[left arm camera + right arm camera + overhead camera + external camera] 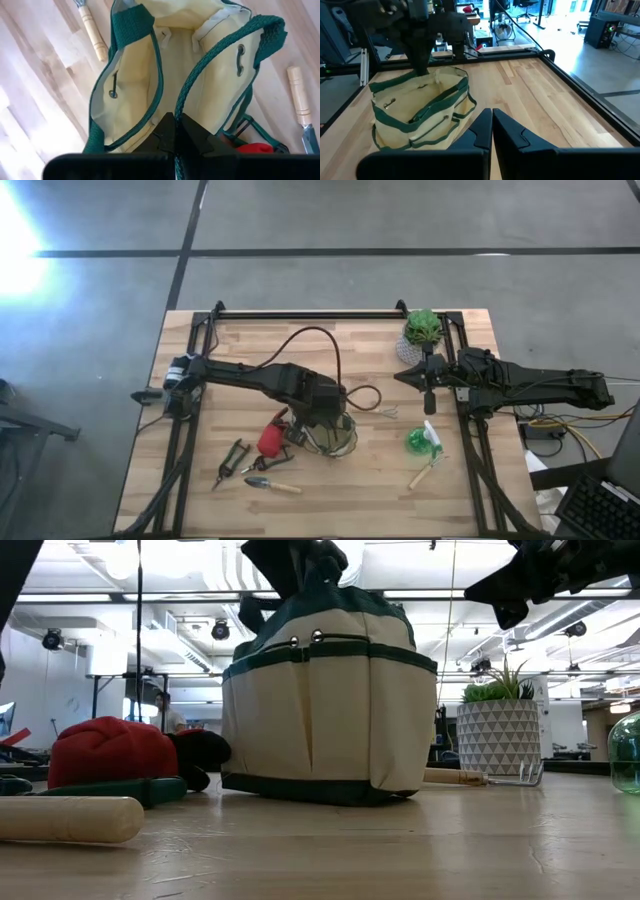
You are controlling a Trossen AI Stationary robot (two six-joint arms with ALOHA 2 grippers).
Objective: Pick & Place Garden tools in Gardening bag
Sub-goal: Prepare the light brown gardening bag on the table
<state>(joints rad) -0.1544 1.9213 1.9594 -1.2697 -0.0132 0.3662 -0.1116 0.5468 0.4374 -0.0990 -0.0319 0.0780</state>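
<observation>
The beige gardening bag (338,438) with green trim stands mid-table, mouth open (150,65). My left gripper (175,122) is above it, shut on a green handle strap. Around the bag lie garden tools: a red-and-black piece (272,440), dark pruners (232,460), a wooden-handled trowel (272,484), a small fork (385,412), a round green spray bottle (420,440) and another wooden-handled tool (425,473). My right gripper (492,120) hangs shut above the table's right side, touching nothing. My left gripper pinches one green handle strap (184,102) of the bag between its two fingers. The fingers come from above, pointing steeply down. The strap runs up out of the bag's rim to the fingers. In the low view the bag's base (320,792) sits on the table.
A green plant in a white patterned pot (422,328) stands at the far right. A black cable (320,340) loops over the table behind the bag. Black frame rails (190,380) run along the table's left, right and far sides. Bare wood lies along the near edge.
</observation>
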